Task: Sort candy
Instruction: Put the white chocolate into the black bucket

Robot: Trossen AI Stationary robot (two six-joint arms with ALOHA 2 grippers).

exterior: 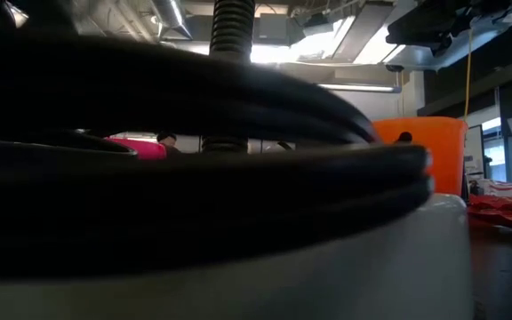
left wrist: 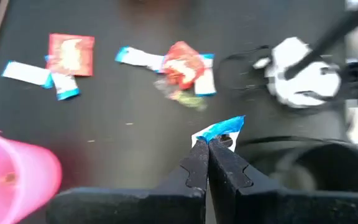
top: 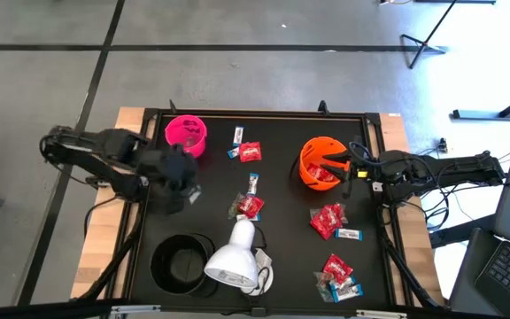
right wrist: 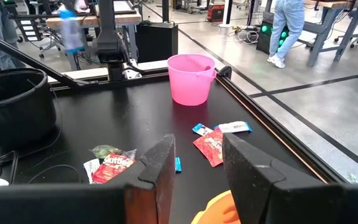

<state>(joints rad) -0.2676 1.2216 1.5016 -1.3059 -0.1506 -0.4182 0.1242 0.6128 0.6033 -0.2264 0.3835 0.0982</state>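
Left claw (left wrist: 205, 144) pinched tight on a slim white-and-blue wrapped candy bar (left wrist: 221, 129), centre frame; light, crinkly, slippery; grip mid-wrapper. Right claw (right wrist: 199, 163) half-open, empty

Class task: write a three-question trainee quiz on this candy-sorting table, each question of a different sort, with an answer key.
1. True or false: the left gripper has its jaws shut on a blue-and-white candy.
2. Over which cup does the right gripper hang? A pink cup B orange cup C black cup
3. Fill in: the white lamp head lies beside the ___ cup.

Key: 1 true; 2 B; 3 black.
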